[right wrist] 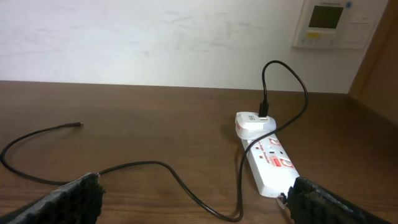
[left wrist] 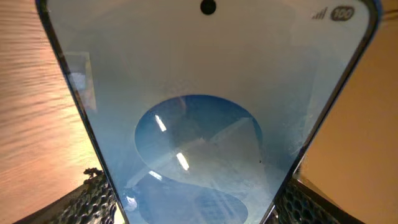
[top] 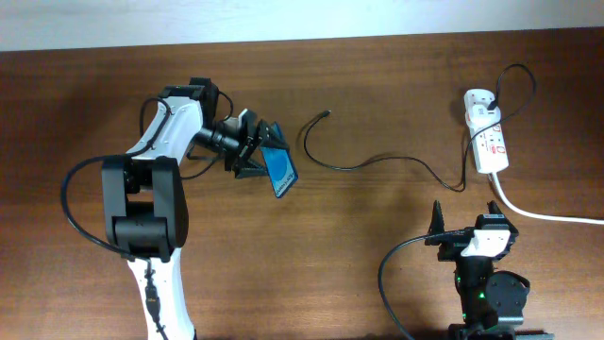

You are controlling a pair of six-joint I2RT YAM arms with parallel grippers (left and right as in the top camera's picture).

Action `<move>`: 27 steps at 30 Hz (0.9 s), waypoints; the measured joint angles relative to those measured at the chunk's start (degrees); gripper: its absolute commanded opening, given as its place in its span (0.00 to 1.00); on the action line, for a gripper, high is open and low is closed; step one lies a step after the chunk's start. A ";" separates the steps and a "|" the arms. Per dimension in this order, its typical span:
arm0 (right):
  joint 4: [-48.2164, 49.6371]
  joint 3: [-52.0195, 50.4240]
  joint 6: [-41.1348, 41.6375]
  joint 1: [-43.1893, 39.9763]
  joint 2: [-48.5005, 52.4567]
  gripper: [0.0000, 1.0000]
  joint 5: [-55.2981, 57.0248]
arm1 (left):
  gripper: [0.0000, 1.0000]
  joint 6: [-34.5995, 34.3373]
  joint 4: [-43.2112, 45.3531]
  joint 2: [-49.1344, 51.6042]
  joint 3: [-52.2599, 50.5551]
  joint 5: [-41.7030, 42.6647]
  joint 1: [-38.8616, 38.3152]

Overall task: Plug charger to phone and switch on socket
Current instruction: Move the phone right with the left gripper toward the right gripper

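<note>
My left gripper (top: pixel 257 149) is shut on the phone (top: pixel 279 172), held tilted above the table left of centre. In the left wrist view the phone's blue screen (left wrist: pixel 205 112) fills the frame between my fingers (left wrist: pixel 196 208). The charger is a thin black cable (top: pixel 377 162); its free connector tip (top: pixel 327 113) lies on the table right of the phone, and its far end goes into a white plug (top: pixel 476 98) on the socket (top: pixel 489 137) at the far right. My right gripper (top: pixel 466 219) is open and empty, raised near the front edge. The right wrist view shows the cable (right wrist: pixel 161 171), tip (right wrist: pixel 77 124) and socket (right wrist: pixel 270 162) beyond my open fingers (right wrist: pixel 193 202).
The socket's thick white cord (top: pixel 538 213) runs off to the right edge. The brown wooden table (top: pixel 377 274) ends at a white wall at the back. A wall panel (right wrist: pixel 326 23) shows in the right wrist view.
</note>
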 measured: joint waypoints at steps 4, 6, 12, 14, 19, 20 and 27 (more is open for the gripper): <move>0.00 0.00 -0.02 0.00 0.00 0.98 0.00 | 0.64 0.46 -0.02 0.00 0.00 5.79 0.00; 0.00 0.00 -0.02 0.00 0.00 0.98 0.15 | 0.64 0.70 0.00 0.00 0.00 8.81 0.00; 0.11 0.00 -0.02 0.00 0.00 0.98 1.14 | 0.64 0.94 -0.02 0.00 0.00 13.92 0.00; 0.11 0.00 -0.02 0.00 0.00 0.98 1.14 | 0.63 1.09 -0.02 0.00 0.00 15.13 0.00; 0.17 0.00 0.02 0.00 0.00 0.98 -1.77 | 0.63 1.09 -0.02 0.00 0.00 18.25 0.00; 0.63 0.00 0.04 0.00 0.00 0.98 -5.88 | 0.63 1.09 -0.02 0.00 0.00 18.67 0.00; 1.16 0.92 12.61 0.00 0.13 0.98 -25.42 | 0.65 1.09 -0.33 0.00 0.00 19.28 0.00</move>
